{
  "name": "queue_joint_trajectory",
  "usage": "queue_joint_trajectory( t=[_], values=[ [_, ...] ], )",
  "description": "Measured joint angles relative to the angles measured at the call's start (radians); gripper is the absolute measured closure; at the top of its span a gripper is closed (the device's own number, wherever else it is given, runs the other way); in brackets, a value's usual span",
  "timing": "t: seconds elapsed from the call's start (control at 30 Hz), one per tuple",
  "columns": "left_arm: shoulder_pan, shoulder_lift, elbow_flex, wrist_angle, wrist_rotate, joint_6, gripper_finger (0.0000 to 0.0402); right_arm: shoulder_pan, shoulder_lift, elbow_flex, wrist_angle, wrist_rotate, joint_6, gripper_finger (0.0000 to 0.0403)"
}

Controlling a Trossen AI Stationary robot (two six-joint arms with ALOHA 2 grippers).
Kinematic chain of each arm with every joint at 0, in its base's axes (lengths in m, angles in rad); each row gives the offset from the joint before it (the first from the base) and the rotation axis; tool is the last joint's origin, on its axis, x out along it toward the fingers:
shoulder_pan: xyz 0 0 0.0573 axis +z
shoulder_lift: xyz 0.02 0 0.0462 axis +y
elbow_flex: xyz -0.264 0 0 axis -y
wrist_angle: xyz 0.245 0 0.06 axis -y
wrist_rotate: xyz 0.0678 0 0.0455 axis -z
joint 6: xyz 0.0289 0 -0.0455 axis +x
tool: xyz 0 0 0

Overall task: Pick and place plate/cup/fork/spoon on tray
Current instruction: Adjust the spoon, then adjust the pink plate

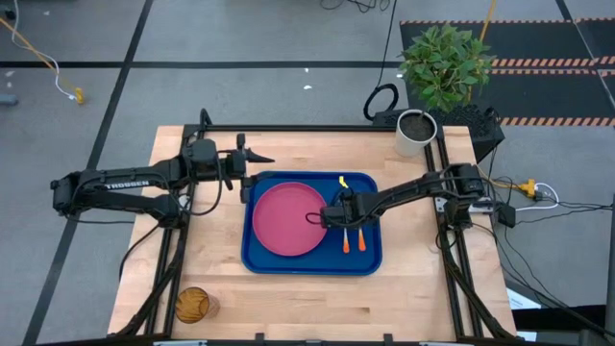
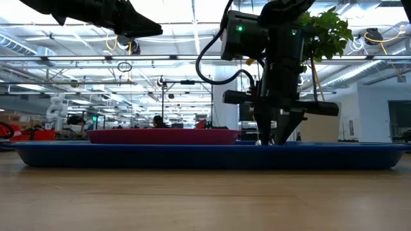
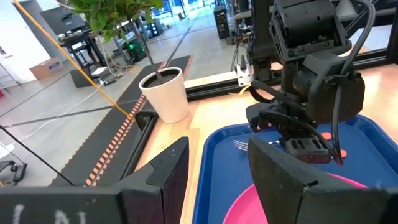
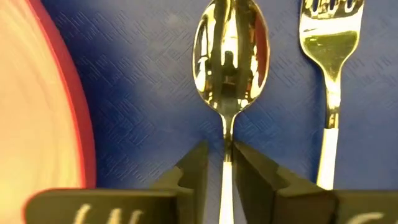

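Observation:
The blue tray [image 1: 261, 258] lies mid-table and holds the pink-red plate [image 1: 286, 219] on its left half. Right of the plate lie the spoon [image 4: 230, 56] and the fork [image 4: 329, 62], flat and side by side, their orange handles [image 1: 346, 242] [image 1: 362, 240] toward the near edge. My right gripper [image 4: 221, 165] points down over the spoon, slightly open, one finger on each side of its stem. The amber cup [image 1: 192, 306] stands on the table's near left corner. My left gripper [image 3: 214, 180] hovers open beyond the tray's far left corner. My right gripper's fingers stand on either side of the spoon's stem [image 4: 227, 134], just below the bowl, coming from above and lying across it. A dark gap shows beside one finger [image 4: 194, 168]; whether the other touches the stem I cannot tell. The spoon lies flat on the tray.
A white plant pot [image 1: 415, 133] with a leafy plant stands at the table's far right corner. Bare wood [image 1: 317, 308] runs between the tray and the near edge. A black frame rail [image 1: 317, 128] edges the far side.

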Motion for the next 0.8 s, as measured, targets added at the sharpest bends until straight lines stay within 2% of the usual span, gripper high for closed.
queue_joint_trajectory(
  t=[0.23,0.53,0.8],
  values=[
    [0.000,0.000,0.000,-0.001,0.000,0.002,0.0234,0.000,-0.021,-0.001,0.002,0.004,0.004,0.0286],
    [0.000,0.000,0.000,0.000,0.000,0.002,0.0234,0.001,-0.148,-0.002,-0.033,0.116,0.002,0.0278],
    [0.000,0.000,0.000,0.000,0.000,0.005,0.0234,0.001,-0.135,0.000,0.195,0.150,-0.128,0.0278]
  ],
)
